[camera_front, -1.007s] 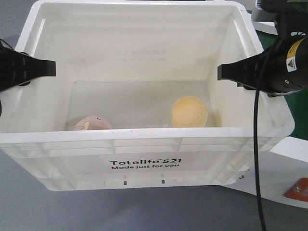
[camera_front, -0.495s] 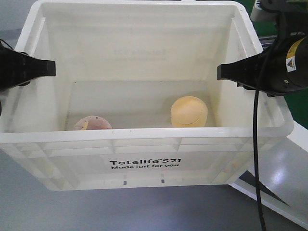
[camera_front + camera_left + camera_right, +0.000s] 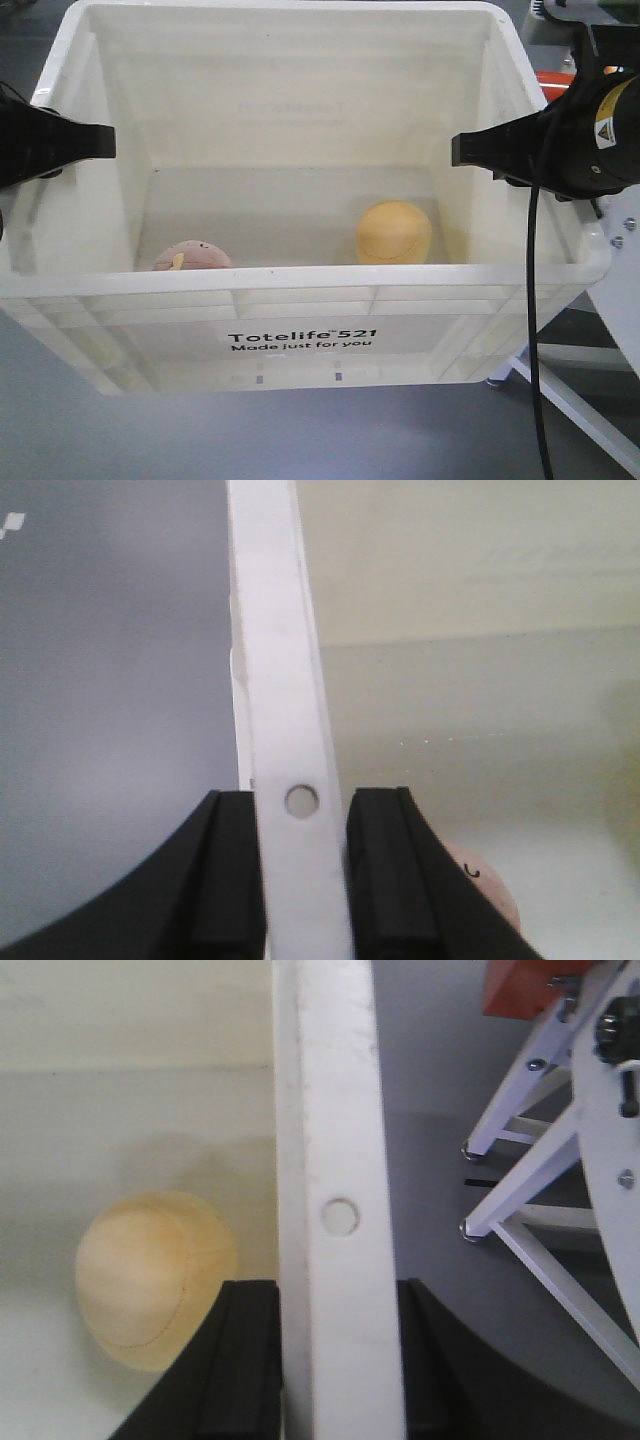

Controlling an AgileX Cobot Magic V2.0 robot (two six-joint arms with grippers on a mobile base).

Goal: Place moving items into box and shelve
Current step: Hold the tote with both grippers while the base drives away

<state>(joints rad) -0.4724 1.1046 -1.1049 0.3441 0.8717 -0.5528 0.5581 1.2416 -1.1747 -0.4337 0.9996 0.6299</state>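
Box (image 3: pixel 300 300), same hold; white frame (image 3: pixel 600 1130) alongside now.

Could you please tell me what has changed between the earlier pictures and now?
Only the surroundings shifted: a white surface right of the crate gave way to a white frame, so the rig seems to be travelling. The left end effector and right end effector stay shut on the crate's rims; the yellow fruit and pinkish fruit lie where they were.
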